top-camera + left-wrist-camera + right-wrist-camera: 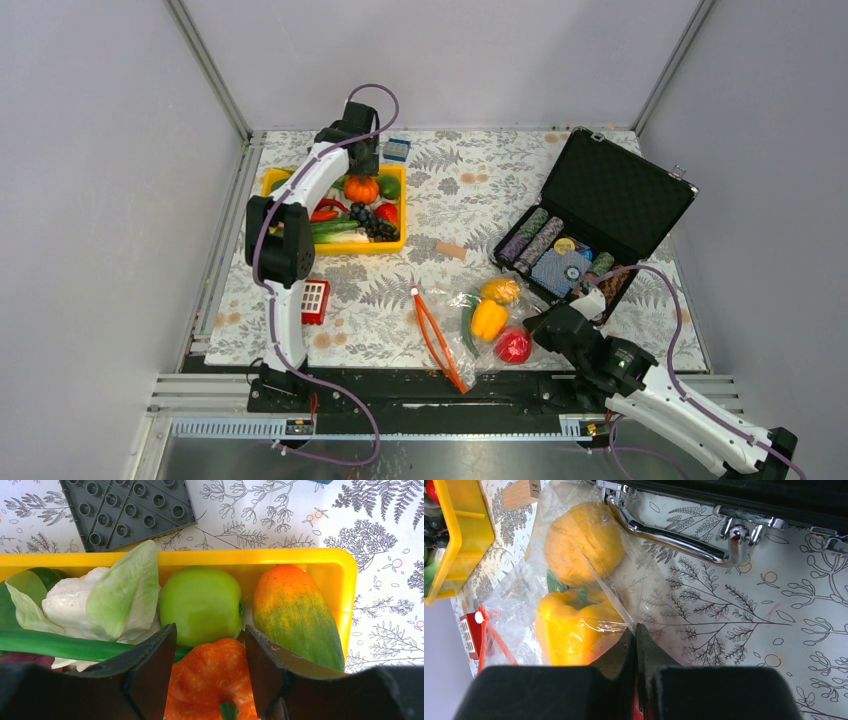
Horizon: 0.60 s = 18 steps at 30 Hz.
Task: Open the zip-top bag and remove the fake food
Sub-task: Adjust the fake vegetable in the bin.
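Fern-printed surface [470,190] carries the zip-top bag [519,587] near its front edge, yellow pepper [569,625] and orange fruit [584,542] inside. Right jaws are clenched on its film; left jaws gape around a pumpkin [210,680] in the tray [300,560]. Light, crinkly, slippery plastic: probably best pinched at the red strip [435,335].

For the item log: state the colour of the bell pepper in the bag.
The bell pepper is yellow with a green stem; right wrist view shows it best.
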Available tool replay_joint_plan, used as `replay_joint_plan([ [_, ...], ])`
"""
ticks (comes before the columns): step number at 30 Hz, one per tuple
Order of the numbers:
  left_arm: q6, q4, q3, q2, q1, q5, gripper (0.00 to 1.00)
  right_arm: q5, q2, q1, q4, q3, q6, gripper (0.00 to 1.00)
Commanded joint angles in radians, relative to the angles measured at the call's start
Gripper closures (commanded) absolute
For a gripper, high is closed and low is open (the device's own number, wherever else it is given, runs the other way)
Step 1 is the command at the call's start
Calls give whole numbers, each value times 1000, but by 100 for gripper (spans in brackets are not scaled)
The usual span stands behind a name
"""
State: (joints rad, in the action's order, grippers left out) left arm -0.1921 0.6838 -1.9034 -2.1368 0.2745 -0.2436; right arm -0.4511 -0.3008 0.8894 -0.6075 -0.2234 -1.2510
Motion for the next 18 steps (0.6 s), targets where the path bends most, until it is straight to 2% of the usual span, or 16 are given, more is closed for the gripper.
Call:
replay_joint_plan([
  [1, -6, -13, 22, 79, 2, 2, 47, 0, 3, 3, 9, 12, -8, 100],
  [12, -43, -63, 125, 147, 17, 66, 47, 4, -1, 3, 8, 12, -14, 100],
  [18, -61, -55, 83, 165, 16, 27, 40, 9, 3, 3, 8, 12, -11, 100],
])
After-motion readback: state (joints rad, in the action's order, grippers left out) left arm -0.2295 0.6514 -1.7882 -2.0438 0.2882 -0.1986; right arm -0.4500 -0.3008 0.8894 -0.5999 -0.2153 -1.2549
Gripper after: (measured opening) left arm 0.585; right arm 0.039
